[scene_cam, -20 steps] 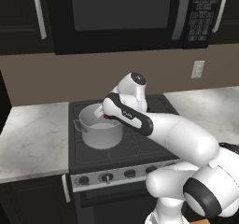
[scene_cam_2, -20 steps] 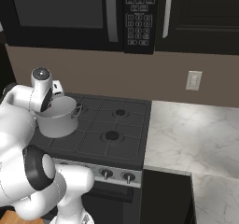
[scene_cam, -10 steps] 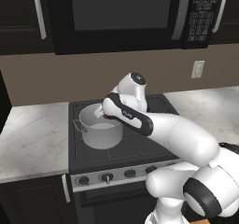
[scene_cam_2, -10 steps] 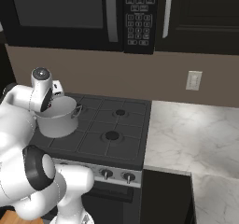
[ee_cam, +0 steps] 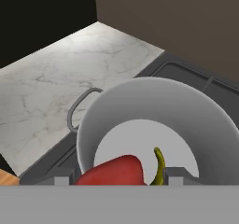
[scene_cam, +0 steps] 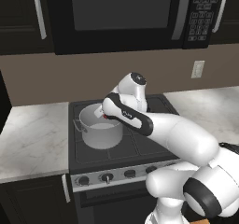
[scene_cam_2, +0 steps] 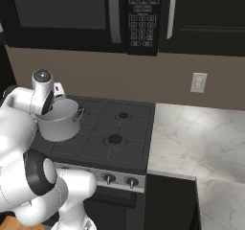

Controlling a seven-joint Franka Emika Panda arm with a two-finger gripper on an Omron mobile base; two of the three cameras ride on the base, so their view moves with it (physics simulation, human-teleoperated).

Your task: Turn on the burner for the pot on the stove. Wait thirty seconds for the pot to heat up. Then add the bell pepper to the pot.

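Change since a second ago: nothing you could call a move; arm, pot and pepper sit where they did in both base views.
Gripper: you will find it (ee_cam: 122, 181) at the bottom of the hand view, above the pot's mouth; in the left base view it (scene_cam: 105, 116) sits over the pot's right rim.
Hand state: the fingers stand partly apart with the bell pepper between them, pinching it.
Bell pepper: red, with an olive-green stem curling up on its right side (ee_cam: 114, 172); you see it against the pot's pale floor, a red speck at the wrist in the left base view (scene_cam: 106, 117).
Pot: silver-grey stockpot (ee_cam: 186, 111) on the stove's front left burner (scene_cam: 100, 133), loop handle toward the counter; upright, with no lid (scene_cam_2: 61, 126).
Stove: black grates, knobs along the silver front strip (scene_cam: 140, 150); right-hand burners bare (scene_cam_2: 115, 139).
Counter: marble, left of the stove (scene_cam: 28, 136), and again on the right (scene_cam_2: 191, 138).
Far wall: black microwave above the stove (scene_cam: 121, 13), white outlet on the brown wall (scene_cam_2: 198, 82).
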